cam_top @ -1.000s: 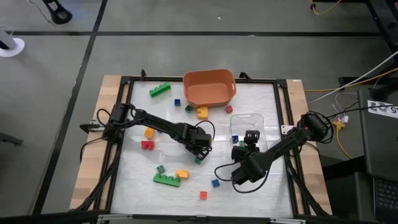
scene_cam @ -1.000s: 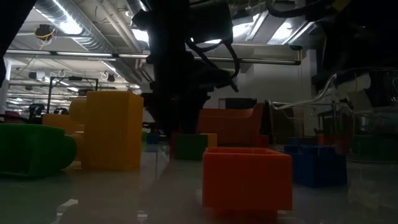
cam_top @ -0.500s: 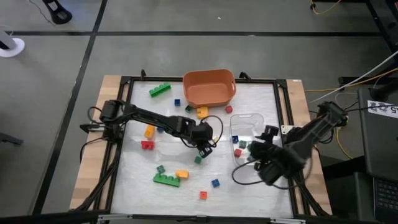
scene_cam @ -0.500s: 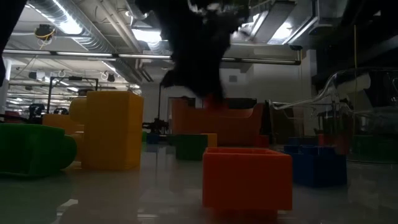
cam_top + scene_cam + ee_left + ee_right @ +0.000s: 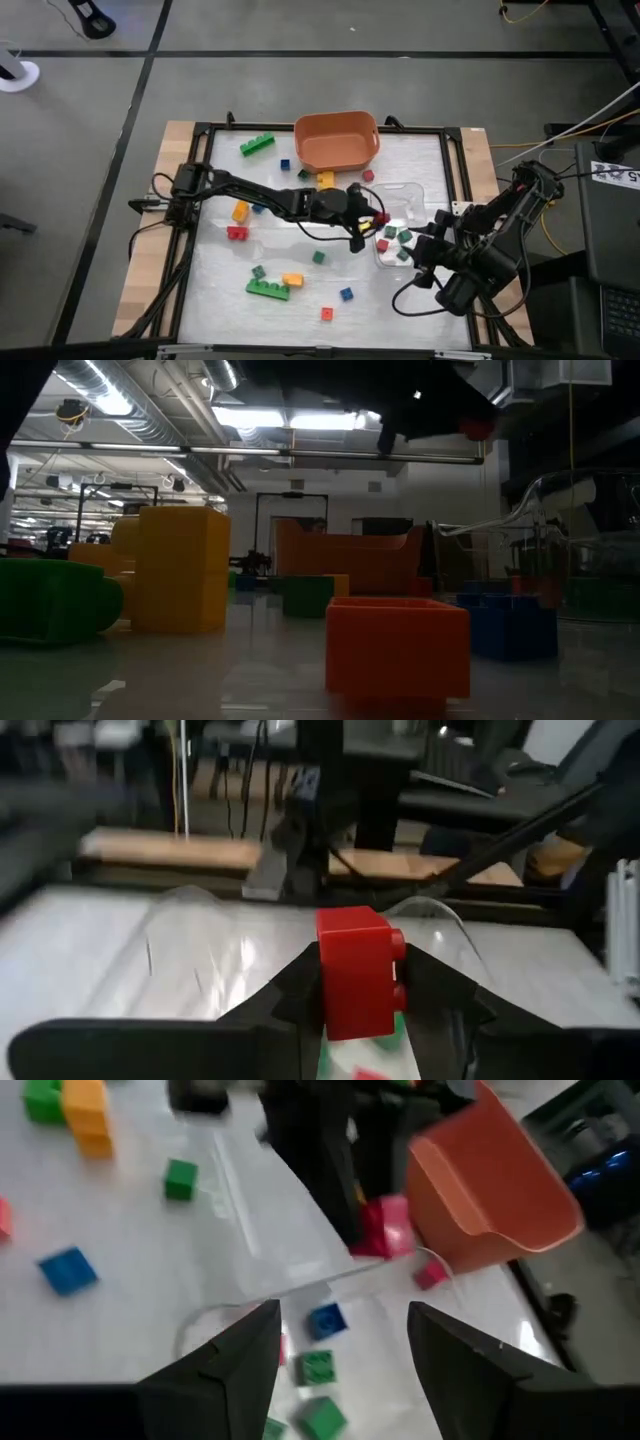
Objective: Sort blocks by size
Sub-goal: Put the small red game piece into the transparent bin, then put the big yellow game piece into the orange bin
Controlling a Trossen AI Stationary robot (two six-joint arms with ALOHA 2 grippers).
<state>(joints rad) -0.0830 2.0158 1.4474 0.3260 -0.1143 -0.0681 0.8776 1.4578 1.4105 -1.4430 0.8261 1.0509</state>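
Observation:
My left gripper [image 5: 373, 220] is shut on a small red block [image 5: 357, 970], held in the air over the left rim of the clear tray [image 5: 401, 192]. The block also shows high up in the low view [image 5: 476, 428] and in the right wrist view [image 5: 383, 1228]. My right gripper [image 5: 420, 250] is open and empty at the tray's near right side, its fingers [image 5: 215, 1370] wide apart. Several small green, red and blue blocks [image 5: 404, 236] lie in the tray. More blocks lie loose on the table, among them a long green brick [image 5: 267, 289]. My left gripper pinches the red block by two opposite sides [image 5: 325, 982] between its two fingers. The fingers come from the table's left, slanting down. The block is lifted clear of the table and the tray, its free end sticking out past the fingertips.
An orange bin [image 5: 337, 140] stands at the far middle. Loose blocks: a long green brick [image 5: 257, 144] far left, yellow [image 5: 326, 180] and red [image 5: 367, 175] ones near the bin, a green one [image 5: 318, 257] mid-table, blue [image 5: 346, 294] and red [image 5: 326, 313] ones near the front.
My left gripper has risen from the table's middle with the red block and gone toward the right edge, up to the clear tray. My right gripper has risen at the tray, shifting only slightly toward the table's right and near edges.

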